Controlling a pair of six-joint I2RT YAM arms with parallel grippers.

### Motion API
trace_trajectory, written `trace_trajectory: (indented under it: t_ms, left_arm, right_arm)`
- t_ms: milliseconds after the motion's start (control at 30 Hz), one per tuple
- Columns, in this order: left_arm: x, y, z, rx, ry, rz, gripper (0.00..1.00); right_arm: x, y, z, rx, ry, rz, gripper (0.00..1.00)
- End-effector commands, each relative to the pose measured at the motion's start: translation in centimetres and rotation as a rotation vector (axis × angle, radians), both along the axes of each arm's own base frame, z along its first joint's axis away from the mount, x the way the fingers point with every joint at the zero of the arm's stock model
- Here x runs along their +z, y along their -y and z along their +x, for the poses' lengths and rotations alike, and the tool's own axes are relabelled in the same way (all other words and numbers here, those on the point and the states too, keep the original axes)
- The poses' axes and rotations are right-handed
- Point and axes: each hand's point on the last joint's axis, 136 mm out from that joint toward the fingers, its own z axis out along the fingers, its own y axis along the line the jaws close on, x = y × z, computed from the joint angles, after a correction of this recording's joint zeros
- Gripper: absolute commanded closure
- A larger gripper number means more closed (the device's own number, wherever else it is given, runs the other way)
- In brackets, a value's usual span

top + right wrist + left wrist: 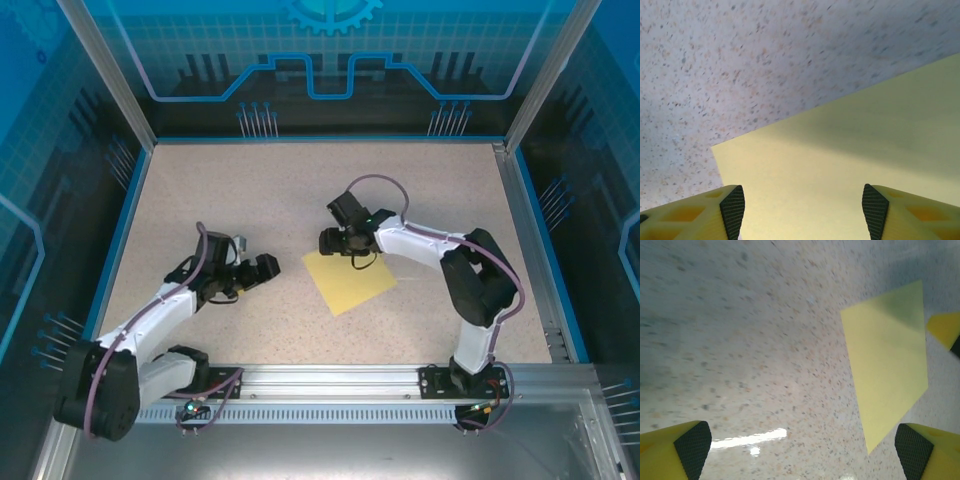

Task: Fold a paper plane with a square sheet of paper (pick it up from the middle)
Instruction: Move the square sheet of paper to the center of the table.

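Observation:
The square sheet of paper [350, 281] is plain yellow and lies flat on the speckled table, turned like a diamond, with no crease showing. My right gripper [345, 248] hangs over the sheet's far corner. In the right wrist view it [803, 210] stands open above the sheet [850, 155], its black pads apart and nothing between them. My left gripper [263, 269] hovers just left of the sheet, wide open [802, 450], with bare table between its fingertips [692, 447]. The sheet [890, 365] lies ahead and to its right.
A blue-edged rim [140, 170] and transparent walls enclose the table [250, 190]. One yellow finger of the right gripper [944, 327] pokes into the left wrist view beside the sheet. The aluminium rail [330, 378] with both arm bases runs along the near edge.

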Motion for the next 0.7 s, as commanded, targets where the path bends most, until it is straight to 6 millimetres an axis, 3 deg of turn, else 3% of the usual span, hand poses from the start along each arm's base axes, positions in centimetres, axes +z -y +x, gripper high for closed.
trace_trajectory:
  t_ms: [0, 300, 467, 667]
  left_arm:
    - [1.7, 3.2, 0.8, -0.127, 0.054, -0.017, 0.02]
    - [1.2, 7.8, 1.3, -0.217, 0.031, -0.045, 0.01]
    - [1.0, 8.9, 2.3, -0.209, 0.014, -0.060, 0.01]
    - [0.8, 9.6, 3.6, -0.190, 0.006, -0.075, 0.02]
  right_arm:
    - [-1.8, 2.9, -1.0, 0.048, -0.072, -0.036, 0.35]
    - [-4.6, 7.5, -2.8, -0.001, -0.154, -0.075, 0.34]
    - [-5.6, 7.7, -5.3, -0.034, -0.195, -0.010, 0.33]
    - [-7.8, 8.4, -9.1, -0.270, -0.255, 0.079, 0.32]
